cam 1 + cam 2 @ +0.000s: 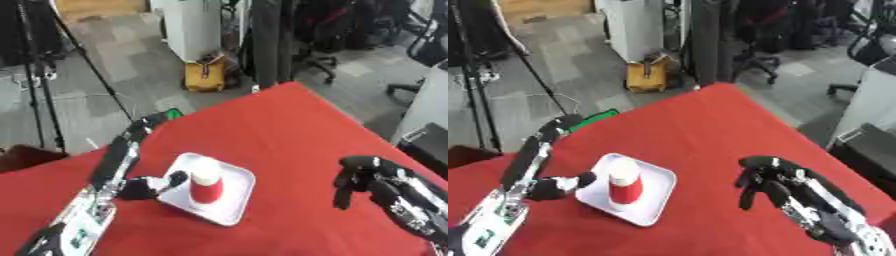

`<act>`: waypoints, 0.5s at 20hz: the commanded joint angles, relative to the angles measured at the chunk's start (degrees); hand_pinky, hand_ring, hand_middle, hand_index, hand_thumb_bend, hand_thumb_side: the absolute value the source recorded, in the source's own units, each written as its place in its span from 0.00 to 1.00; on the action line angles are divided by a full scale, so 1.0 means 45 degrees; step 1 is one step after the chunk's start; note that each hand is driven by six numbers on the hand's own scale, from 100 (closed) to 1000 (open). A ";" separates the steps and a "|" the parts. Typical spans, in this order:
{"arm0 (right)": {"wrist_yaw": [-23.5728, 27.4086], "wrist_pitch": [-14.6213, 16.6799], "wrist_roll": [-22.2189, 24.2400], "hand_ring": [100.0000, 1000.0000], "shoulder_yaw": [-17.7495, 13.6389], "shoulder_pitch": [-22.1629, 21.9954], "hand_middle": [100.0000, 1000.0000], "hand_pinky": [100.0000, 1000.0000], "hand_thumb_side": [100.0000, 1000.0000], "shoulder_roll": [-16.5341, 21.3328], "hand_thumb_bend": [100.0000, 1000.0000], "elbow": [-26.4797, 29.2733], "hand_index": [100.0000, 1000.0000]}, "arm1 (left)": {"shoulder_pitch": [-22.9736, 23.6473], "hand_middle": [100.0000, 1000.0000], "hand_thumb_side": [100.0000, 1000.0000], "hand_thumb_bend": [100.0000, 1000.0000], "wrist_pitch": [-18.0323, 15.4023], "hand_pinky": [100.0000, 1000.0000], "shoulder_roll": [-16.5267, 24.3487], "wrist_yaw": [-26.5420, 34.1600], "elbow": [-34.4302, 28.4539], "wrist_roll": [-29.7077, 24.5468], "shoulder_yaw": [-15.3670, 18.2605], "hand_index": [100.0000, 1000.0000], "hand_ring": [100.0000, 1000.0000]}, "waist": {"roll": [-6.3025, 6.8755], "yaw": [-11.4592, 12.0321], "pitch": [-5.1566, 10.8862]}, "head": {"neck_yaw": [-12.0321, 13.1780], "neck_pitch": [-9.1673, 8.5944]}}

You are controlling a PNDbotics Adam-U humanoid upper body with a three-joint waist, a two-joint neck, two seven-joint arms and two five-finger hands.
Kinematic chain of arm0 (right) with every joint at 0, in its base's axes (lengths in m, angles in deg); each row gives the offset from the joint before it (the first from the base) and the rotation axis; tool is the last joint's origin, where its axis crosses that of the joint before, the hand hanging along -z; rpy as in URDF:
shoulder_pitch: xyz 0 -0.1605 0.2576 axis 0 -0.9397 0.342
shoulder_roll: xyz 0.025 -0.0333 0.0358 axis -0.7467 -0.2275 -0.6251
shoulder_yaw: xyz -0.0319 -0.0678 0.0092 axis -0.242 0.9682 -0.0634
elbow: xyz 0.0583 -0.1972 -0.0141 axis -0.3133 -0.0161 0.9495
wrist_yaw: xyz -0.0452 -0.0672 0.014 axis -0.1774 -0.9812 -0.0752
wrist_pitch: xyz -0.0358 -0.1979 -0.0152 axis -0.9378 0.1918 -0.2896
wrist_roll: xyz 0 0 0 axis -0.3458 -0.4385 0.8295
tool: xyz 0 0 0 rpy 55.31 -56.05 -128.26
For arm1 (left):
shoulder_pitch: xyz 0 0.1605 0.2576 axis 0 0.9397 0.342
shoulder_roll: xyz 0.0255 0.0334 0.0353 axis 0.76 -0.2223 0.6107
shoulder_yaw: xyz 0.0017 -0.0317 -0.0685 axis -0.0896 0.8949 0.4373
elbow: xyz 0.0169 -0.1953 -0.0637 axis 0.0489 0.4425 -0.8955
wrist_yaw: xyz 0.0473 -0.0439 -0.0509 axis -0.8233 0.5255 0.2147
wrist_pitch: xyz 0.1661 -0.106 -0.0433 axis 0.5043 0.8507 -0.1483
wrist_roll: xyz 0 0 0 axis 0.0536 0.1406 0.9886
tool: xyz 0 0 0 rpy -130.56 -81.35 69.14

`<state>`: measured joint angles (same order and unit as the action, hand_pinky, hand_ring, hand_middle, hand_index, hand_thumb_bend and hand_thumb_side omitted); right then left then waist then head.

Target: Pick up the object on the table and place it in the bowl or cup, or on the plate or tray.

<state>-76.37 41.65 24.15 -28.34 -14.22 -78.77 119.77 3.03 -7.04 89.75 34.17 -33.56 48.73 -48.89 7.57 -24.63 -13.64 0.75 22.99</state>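
A small upright object (206,185), red below and white on top, stands on a white square tray (234,200) on the red table. My left hand (144,186) hovers above the tray's left edge, its fingertips (178,177) pointing at the object; the right eye view shows a small gap between them, and nothing is in the hand. My right hand (773,186) hovers over the cloth to the right of the tray, fingers relaxed and hanging down, holding nothing.
The red table (289,130) narrows to a far corner, with floor beyond. A yellow bag (206,74) and tripod legs (35,90) stand on the floor behind. A dark box (430,142) sits off the table's right edge.
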 commanded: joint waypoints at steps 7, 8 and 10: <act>-0.0001 0.0536 0.0799 0.45 -0.0633 -0.0436 0.59 0.48 0.54 0.0307 0.00 0.0279 0.85 | 0.4550 0.72 0.96 0.47 0.0684 0.69 0.1446 0.3920 -0.6699 -0.5364 0.1334 0.84 0.71 | -0.0418 0.1494 0.0880 | -0.0544 0.0623; 0.0002 0.0511 0.0786 0.45 -0.0653 -0.0473 0.59 0.48 0.54 0.0299 0.00 0.0296 0.85 | 0.5320 0.71 0.96 0.47 0.0384 0.69 0.1003 0.3983 -0.6758 -0.6317 0.1549 0.84 0.69 | -0.0504 0.1773 0.0910 | -0.0561 0.0720; 0.0011 0.0501 0.0740 0.45 -0.0709 -0.0516 0.59 0.48 0.54 0.0308 0.00 0.0296 0.85 | 0.6442 0.68 0.98 0.47 0.0097 0.67 0.0123 0.4148 -0.6801 -0.7599 0.2088 0.83 0.67 | -0.0635 0.2134 0.0926 | -0.0582 0.0869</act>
<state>-76.37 41.12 24.69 -31.09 -17.04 -78.34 119.79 32.05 -5.74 91.31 52.02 -62.69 18.21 -41.39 4.81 -14.70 -10.35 -1.65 26.23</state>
